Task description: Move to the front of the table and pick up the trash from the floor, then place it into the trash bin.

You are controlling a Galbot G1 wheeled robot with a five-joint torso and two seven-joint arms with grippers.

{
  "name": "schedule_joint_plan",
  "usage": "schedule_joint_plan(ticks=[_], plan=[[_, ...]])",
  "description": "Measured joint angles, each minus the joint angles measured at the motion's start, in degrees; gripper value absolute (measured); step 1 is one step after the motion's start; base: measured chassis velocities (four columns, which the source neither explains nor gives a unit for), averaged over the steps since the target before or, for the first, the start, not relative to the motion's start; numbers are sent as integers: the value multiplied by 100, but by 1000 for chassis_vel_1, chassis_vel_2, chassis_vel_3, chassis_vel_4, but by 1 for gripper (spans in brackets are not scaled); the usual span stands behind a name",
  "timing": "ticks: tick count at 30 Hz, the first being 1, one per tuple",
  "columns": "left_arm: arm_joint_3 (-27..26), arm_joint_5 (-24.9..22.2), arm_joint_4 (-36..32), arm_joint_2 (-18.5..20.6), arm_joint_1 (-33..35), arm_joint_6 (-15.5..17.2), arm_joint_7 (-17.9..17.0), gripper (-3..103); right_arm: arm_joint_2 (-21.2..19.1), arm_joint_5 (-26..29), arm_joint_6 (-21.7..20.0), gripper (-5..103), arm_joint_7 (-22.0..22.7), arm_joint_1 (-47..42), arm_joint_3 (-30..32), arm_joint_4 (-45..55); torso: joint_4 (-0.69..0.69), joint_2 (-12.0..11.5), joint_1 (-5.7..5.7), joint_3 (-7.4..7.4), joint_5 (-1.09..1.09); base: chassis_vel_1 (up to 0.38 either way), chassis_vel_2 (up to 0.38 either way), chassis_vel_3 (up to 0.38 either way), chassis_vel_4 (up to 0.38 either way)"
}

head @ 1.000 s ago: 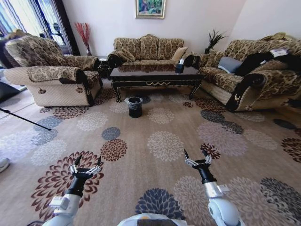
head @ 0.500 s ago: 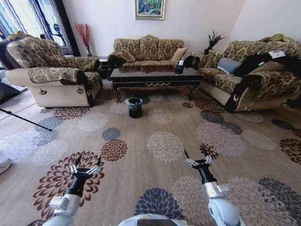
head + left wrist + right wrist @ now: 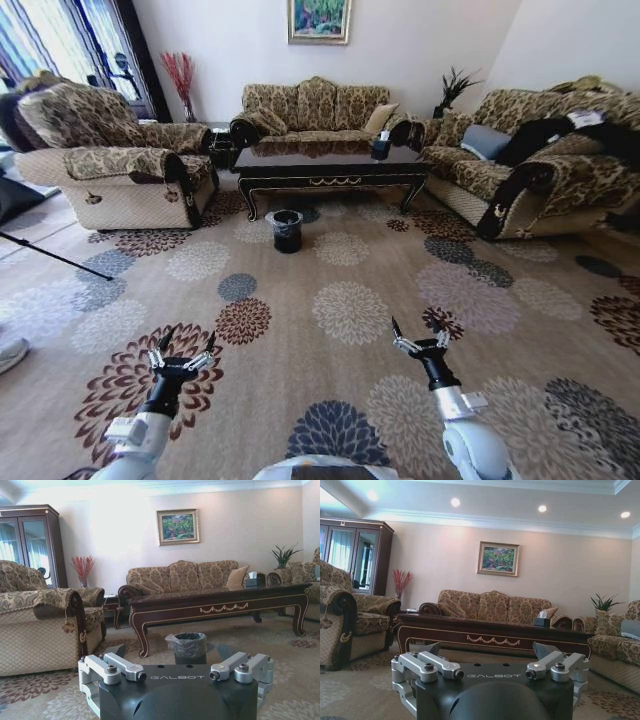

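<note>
Fingers: both pairs spread wide, nothing between them
Left gripper (image 3: 181,347): low at the robot's left, held forward over a maroon medallion of the floor (image 3: 330,400); seen from its own wrist (image 3: 176,656) with jaws apart and empty
Right gripper (image 3: 419,334): low at the robot's right, level with the left one, over the carpet, gaping and empty; same in its wrist view (image 3: 487,649)
Table (image 3: 330,160): well ahead across the carpet, in front of the middle sofa (image 3: 312,103), dark glossy top, gold scroll on front rail
Trash bin (image 3: 287,229): on the floor just before the table's left front leg, clear bag over rim; in the left wrist view (image 3: 187,646) it stands straight ahead of the gripper
Trash: small pale speck on the carpet near the table's front, possibly a scrap, too small to tell
Tissue box (image 3: 381,144): on the table's right end
Armchair (image 3: 110,160): left of the table
Right sofa (image 3: 540,160): beside the table's right end
</note>
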Motion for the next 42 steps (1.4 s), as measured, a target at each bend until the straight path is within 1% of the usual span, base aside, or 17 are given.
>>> schedule_joint_plan(ticks=[42], plan=[[0,0,0,0,0,0,0,100,0,0,0,100,0,0,0,0,-1,603,227,380,-1,0,0,0,0]])
